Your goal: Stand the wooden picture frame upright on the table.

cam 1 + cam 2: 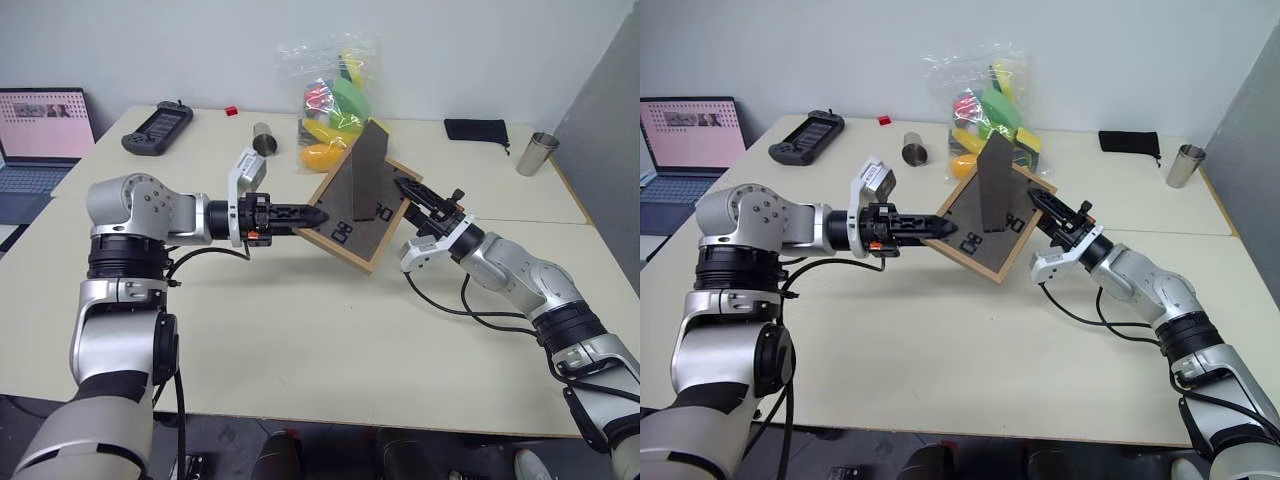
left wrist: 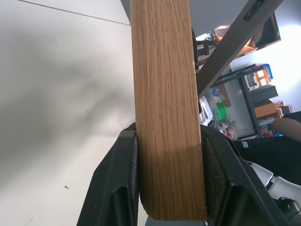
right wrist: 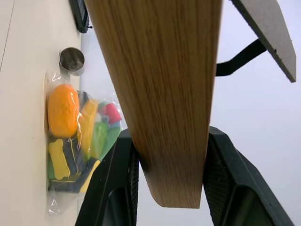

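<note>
The frame point(image 1: 355, 210) hangs tilted above the desk point(image 1: 300, 340), back panel and opened stand facing up. Left gripper point(image 1: 318, 216) and right gripper point(image 1: 402, 187) each clamp an opposite wooden edge. It looks light and rigid; the rims are the safest holds.

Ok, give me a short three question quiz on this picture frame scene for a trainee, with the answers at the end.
1. True or false: the wooden picture frame lies flat on the table.
2. Which side of the frame faces the head camera? A. the picture side B. the dark back panel with its stand folded out
3. What stands on the table right behind the frame?

Key
1. False: the left gripper and right gripper grip opposite edges of the frame and hold it tilted above the table.
2. B.
3. A clear bag of colourful toys, with a metal cup beside it.
</note>
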Available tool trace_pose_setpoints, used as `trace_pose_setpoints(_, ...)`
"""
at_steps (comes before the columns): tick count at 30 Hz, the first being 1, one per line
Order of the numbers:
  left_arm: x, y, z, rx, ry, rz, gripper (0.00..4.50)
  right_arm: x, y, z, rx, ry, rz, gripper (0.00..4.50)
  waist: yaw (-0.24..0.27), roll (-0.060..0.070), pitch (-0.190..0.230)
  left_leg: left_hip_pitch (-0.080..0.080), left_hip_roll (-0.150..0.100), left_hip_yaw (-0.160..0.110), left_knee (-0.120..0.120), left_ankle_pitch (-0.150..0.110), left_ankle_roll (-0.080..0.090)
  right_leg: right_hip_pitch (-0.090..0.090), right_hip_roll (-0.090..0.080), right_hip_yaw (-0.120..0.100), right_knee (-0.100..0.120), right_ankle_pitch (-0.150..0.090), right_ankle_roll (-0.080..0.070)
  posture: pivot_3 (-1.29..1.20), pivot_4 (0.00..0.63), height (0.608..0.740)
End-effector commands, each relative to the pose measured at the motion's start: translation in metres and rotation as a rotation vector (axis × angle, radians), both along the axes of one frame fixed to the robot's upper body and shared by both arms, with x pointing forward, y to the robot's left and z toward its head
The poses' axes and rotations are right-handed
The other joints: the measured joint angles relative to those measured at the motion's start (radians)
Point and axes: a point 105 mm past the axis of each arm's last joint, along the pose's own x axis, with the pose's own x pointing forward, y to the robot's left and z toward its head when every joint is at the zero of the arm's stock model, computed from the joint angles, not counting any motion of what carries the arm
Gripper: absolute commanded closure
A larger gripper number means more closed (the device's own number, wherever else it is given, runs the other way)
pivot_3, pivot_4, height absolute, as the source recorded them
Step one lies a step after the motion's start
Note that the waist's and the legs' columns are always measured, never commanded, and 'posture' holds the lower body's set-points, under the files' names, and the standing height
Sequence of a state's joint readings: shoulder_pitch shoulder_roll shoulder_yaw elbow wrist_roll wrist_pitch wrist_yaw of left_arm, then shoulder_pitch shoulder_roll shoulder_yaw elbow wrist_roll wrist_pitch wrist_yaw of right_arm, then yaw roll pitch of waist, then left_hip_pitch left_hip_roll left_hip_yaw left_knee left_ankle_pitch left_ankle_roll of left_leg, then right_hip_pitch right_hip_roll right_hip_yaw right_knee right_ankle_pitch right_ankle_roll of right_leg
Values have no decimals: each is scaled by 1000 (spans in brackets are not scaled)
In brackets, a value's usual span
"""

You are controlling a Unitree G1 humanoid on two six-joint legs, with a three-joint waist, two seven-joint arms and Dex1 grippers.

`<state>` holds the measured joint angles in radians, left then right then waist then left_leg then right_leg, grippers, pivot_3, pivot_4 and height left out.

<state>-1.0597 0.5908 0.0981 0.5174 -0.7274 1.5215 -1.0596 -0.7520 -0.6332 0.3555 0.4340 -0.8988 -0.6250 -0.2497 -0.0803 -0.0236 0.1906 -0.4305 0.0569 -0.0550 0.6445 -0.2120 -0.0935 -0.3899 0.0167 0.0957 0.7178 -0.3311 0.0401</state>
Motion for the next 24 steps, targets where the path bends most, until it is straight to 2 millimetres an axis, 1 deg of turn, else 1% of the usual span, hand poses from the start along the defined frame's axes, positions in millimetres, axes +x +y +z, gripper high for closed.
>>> trace_pose_setpoints(1,1,-3,14,29,-117,0,2365,-3,0,13,56,-11,11,3063,0,0,0,0,0,0,0,0,0,0,0,0,0,0,0,0,150,740)
trace_pose_setpoints(3,0,-3,15,21,-123,-4,1915,-3,0,11,56,-3,8,3063,-1,0,0,0,0,0,0,0,0,0,0,0,0,0,0,0,150,740)
trace_pose_setpoints(4,0,-3,16,24,-128,-4,1775,-3,0,10,55,0,8,3063,-2,0,0,0,-1,0,0,0,0,0,0,0,0,0,0,0,150,740)
trace_pose_setpoints(8,2,-2,17,23,-125,4,989,-3,0,10,57,5,5,3063,-2,0,0,0,-1,0,0,0,0,0,0,0,0,0,0,0,150,740)
trace_pose_setpoints(12,3,-1,16,27,-120,9,111,-2,0,10,58,6,1,3063,-2,0,0,0,-1,0,0,0,0,0,0,0,0,0,0,0,150,740)
trace_pose_setpoints(15,3,1,17,35,-149,9,111,-2,-1,10,61,6,-2,3063,-2,0,0,0,-1,0,0,0,0,0,0,0,0,0,0,0,150,740)
trace_pose_setpoints(19,5,10,20,42,-243,28,111,-2,-1,11,65,10,0,3063,-2,0,0,0,-1,0,0,0,0,0,0,0,0,0,0,0,150,740)
trace_pose_setpoints(22,7,19,33,13,-385,69,111,-3,-2,12,75,21,2,3063,-2,0,0,0,0,0,0,0,0,0,0,0,0,0,0,0,150,740)
trace_pose_setpoints(24,9,28,42,-3,-477,124,111,-1,-5,14,128,66,-4,3063,-2,0,0,0,0,0,0,0,0,0,0,0,0,0,0,0,150,740)
